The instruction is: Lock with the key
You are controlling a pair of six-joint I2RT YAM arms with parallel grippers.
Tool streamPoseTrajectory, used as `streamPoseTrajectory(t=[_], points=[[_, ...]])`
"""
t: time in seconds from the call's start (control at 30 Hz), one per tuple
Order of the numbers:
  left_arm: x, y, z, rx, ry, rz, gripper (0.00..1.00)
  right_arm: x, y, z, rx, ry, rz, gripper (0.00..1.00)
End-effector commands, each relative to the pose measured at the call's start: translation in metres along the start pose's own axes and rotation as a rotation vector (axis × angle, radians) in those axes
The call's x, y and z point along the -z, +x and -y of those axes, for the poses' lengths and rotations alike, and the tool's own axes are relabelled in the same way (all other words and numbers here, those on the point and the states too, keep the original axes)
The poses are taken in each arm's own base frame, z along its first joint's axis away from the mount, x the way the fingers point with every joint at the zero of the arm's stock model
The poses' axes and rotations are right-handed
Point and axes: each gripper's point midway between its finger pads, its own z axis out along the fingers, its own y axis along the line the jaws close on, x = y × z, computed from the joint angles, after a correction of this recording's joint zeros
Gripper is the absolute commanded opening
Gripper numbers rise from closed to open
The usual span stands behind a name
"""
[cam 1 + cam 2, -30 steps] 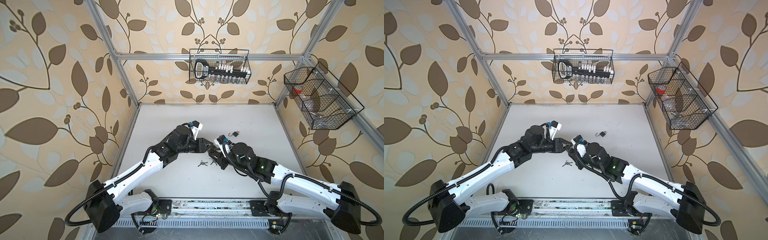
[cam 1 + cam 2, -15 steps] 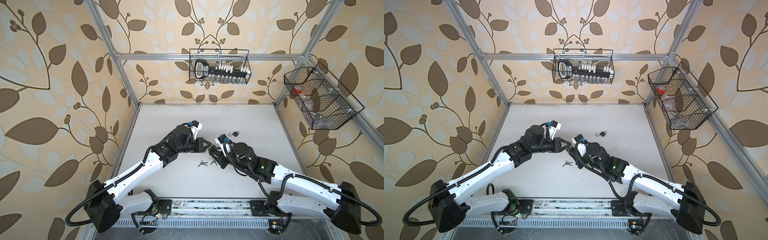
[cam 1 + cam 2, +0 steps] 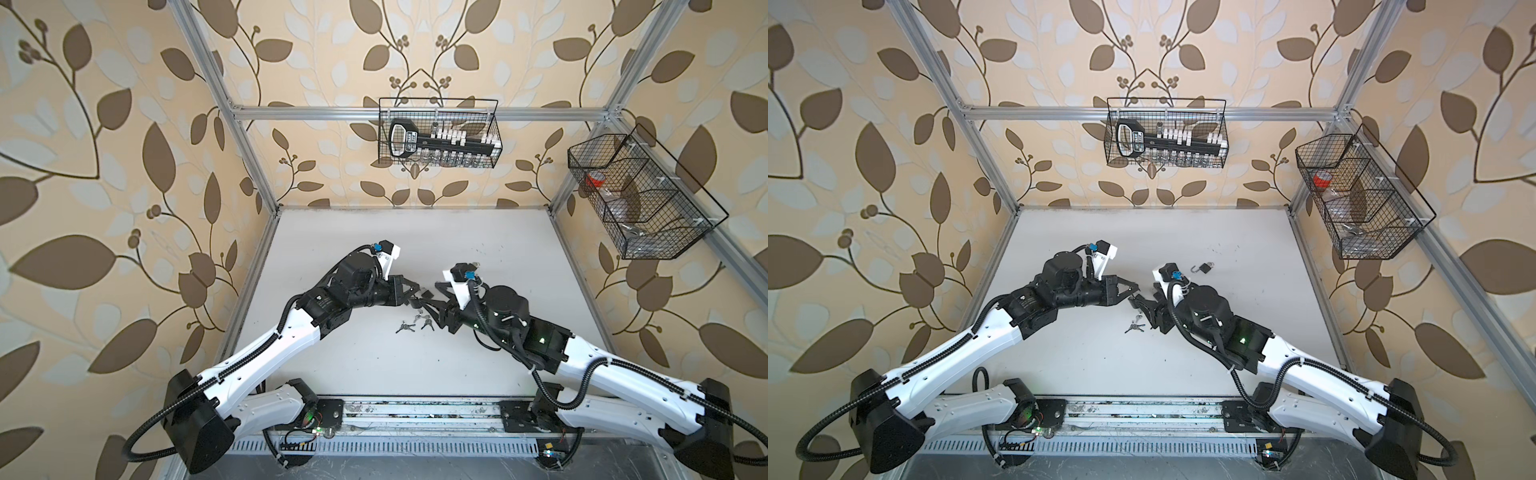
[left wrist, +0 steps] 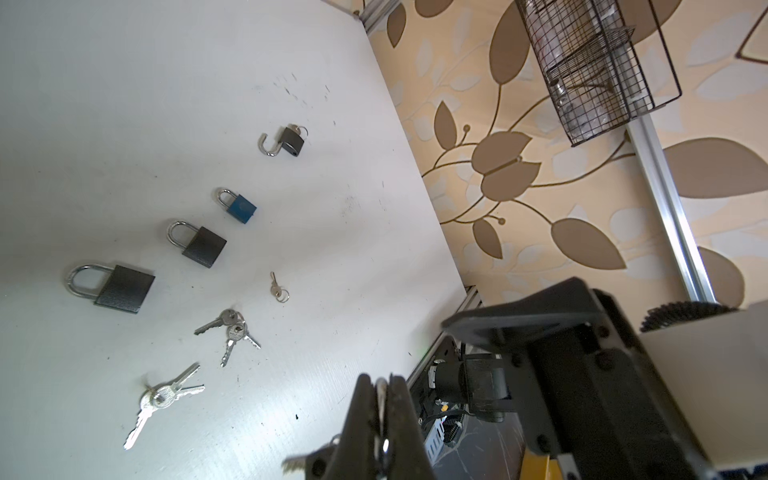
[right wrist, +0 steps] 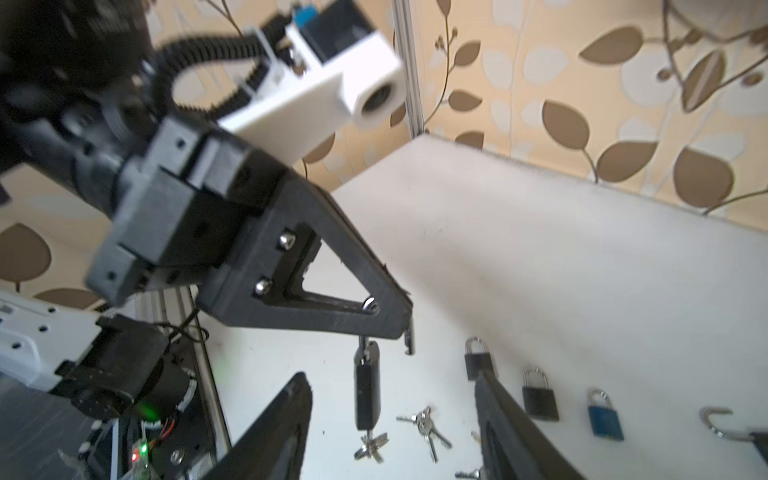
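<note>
Key bunches (image 3: 405, 329) are laid nearest; just beyond, a padlock (image 5: 368, 395), keys (image 5: 370, 446) dangling beneath, is clamped by its shackle in the left gripper (image 5: 397, 322); right gripper (image 5: 390, 376) is spread apart nearby; open padlock (image 3: 1204, 268) is seen farthest back.

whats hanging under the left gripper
A dark padlock hangs from the shut left gripper, with keys dangling at its bottom. Its top end is hidden inside the grip.

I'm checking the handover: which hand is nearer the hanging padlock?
Left. The left hand is shut on the padlock, holding it up by its shackle; the right hand is open, straddling its body without touching.
</note>
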Motion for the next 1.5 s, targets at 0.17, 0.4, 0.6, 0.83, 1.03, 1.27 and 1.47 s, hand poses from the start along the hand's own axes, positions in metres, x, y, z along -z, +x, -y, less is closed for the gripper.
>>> streamPoseTrajectory(t=[0.17, 0.4, 0.6, 0.83, 1.03, 1.27, 1.47], points=[[0.058, -0.05, 0.055, -0.113, 0.06, 0.232, 0.0, 0.015, -0.026, -0.005, -0.05, -0.049, 0.139, 0.77], [0.071, -0.056, 0.072, -0.12, 0.115, 0.263, 0.0, 0.017, -0.047, -0.03, -0.168, -0.304, 0.196, 0.64], [0.073, -0.064, 0.068, -0.019, 0.07, 0.272, 0.0, 0.011, -0.042, -0.026, 0.021, -0.247, 0.218, 0.62], [0.068, -0.07, 0.069, 0.15, 0.102, 0.285, 0.0, -0.013, -0.041, -0.028, 0.149, -0.219, 0.254, 0.59], [0.07, -0.07, 0.064, 0.209, 0.1, 0.306, 0.0, -0.023, -0.045, -0.033, 0.175, -0.23, 0.288, 0.52], [0.068, -0.069, 0.063, 0.245, 0.108, 0.299, 0.0, -0.031, -0.041, -0.038, 0.177, -0.249, 0.279, 0.43], [0.067, -0.069, 0.063, 0.252, 0.114, 0.299, 0.0, -0.034, -0.043, -0.042, 0.177, -0.264, 0.281, 0.34]])
